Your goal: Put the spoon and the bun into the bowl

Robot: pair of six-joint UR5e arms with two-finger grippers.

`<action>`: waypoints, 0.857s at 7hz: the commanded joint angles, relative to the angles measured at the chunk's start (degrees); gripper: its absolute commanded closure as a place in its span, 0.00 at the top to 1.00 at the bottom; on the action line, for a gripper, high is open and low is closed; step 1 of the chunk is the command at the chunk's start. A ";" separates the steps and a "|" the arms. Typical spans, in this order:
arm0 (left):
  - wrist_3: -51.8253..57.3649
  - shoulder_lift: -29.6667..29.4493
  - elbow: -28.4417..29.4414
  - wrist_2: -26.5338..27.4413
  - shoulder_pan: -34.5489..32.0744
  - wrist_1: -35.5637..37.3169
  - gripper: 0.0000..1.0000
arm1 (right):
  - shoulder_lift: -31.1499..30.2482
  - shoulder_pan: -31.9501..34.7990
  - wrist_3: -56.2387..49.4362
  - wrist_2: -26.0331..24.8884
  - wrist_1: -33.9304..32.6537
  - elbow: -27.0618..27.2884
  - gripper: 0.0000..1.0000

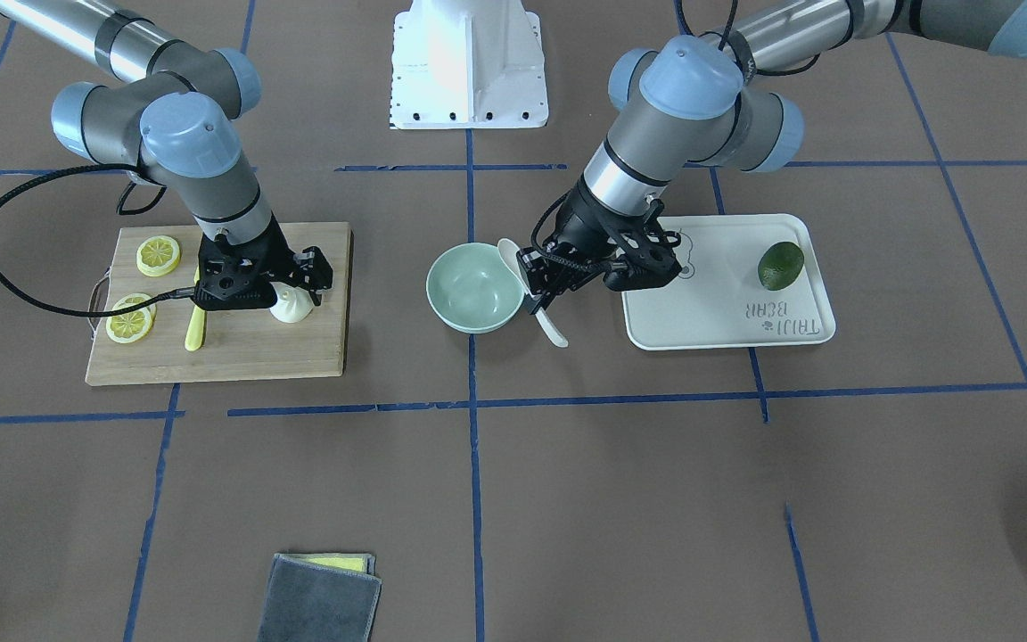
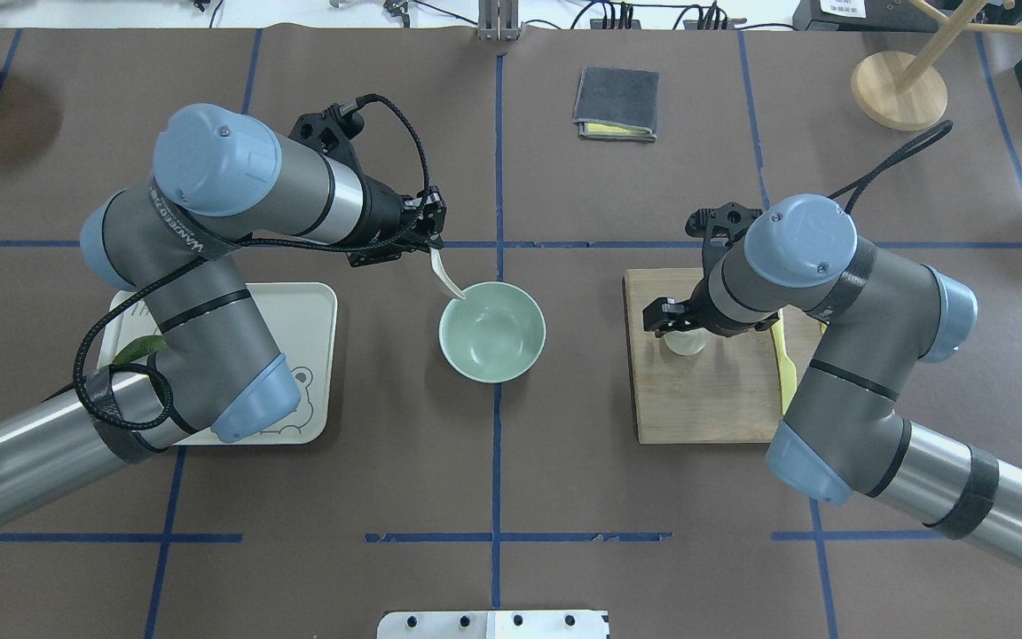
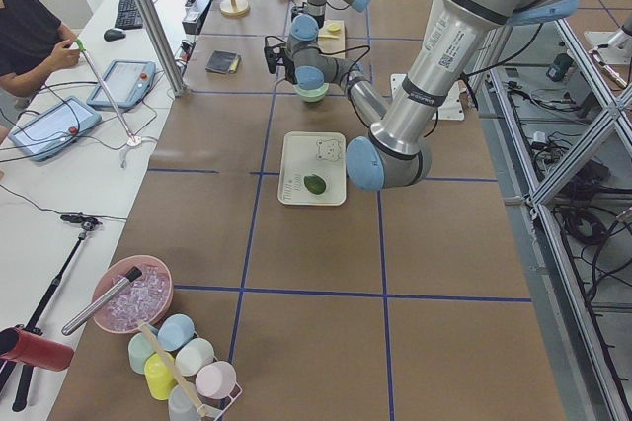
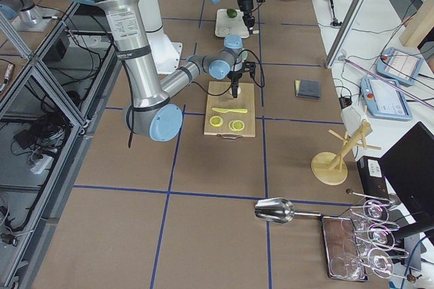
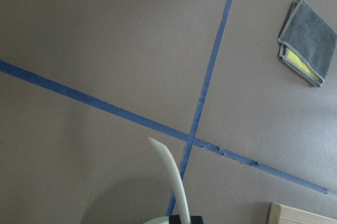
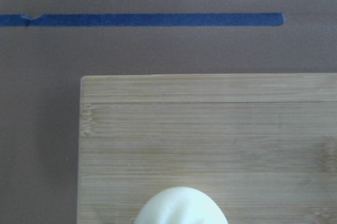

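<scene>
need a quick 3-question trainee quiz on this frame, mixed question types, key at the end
1. True or false: the bun already lies in the bowl.
2. How many lemon slices lie on the wooden board?
3. The left gripper holds: A the bun, B the spoon, C a lemon slice.

Key: 1 false, it sits on the wooden board; 2 two; 3 B.
</scene>
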 commanded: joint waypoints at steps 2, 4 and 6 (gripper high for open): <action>-0.18 -0.10 0.20 0.07 0.35 -0.01 0.00 | 0.84 -0.29 0.02 -0.02 -0.44 0.00 0.25; -3.67 -0.62 2.20 4.61 1.75 -2.97 0.00 | 0.75 -0.20 -0.07 0.07 -0.44 0.53 0.00; -10.46 -1.41 6.87 12.51 5.96 -10.54 0.00 | 0.75 0.67 -0.15 0.51 -0.44 2.28 0.00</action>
